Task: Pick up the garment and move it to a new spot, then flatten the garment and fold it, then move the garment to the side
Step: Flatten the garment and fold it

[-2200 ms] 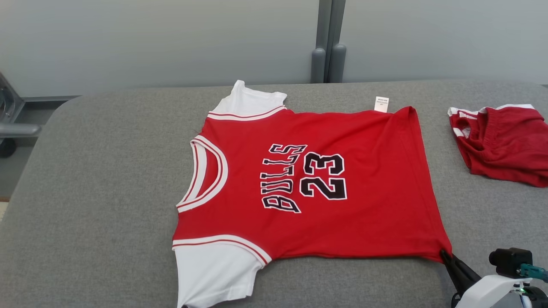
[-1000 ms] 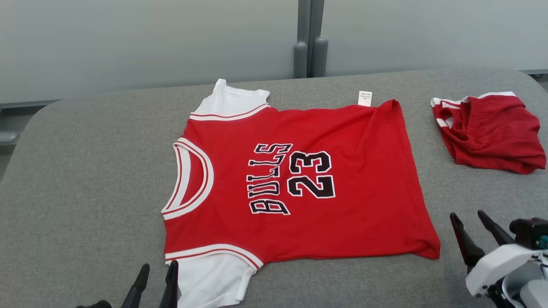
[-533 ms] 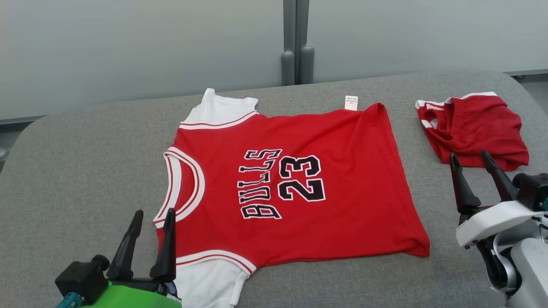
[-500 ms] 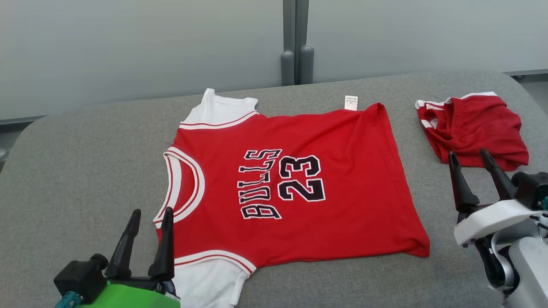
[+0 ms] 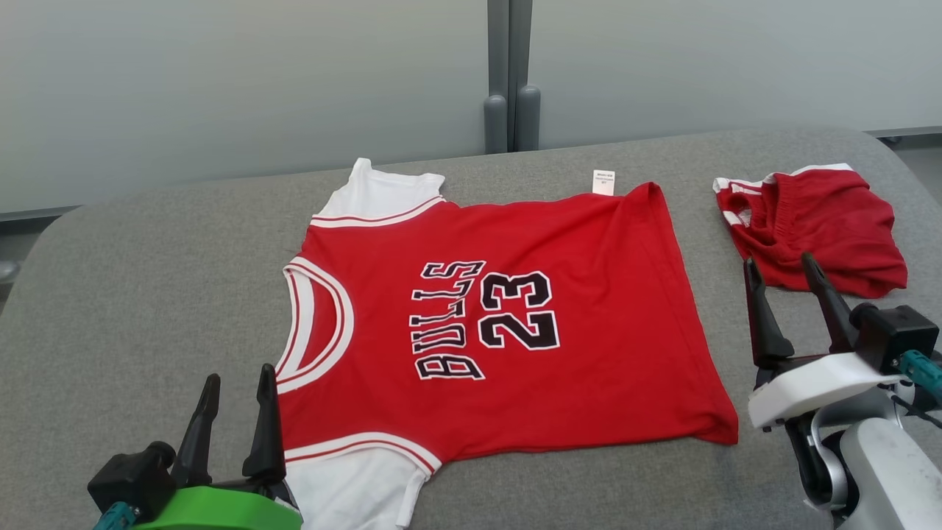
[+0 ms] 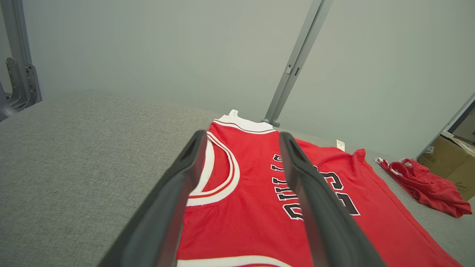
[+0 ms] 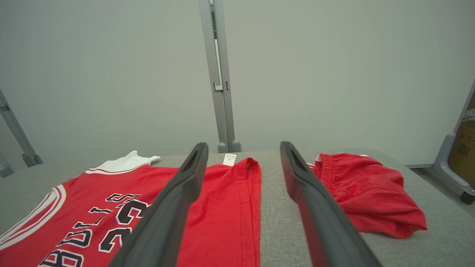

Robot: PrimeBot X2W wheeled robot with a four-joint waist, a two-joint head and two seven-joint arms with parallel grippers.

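The garment lies flat on the table, unfolded (folding and moving aside remain), with the left gripper and right gripper near it, fingers wide, empty.

Jersey: red, white sleeves, white/red striped trim, black "BULLS 23" w/ white outline. Shorts: red, white stripes. Bench: grey. Left tool: dark, green base; right tool: dark, white base.
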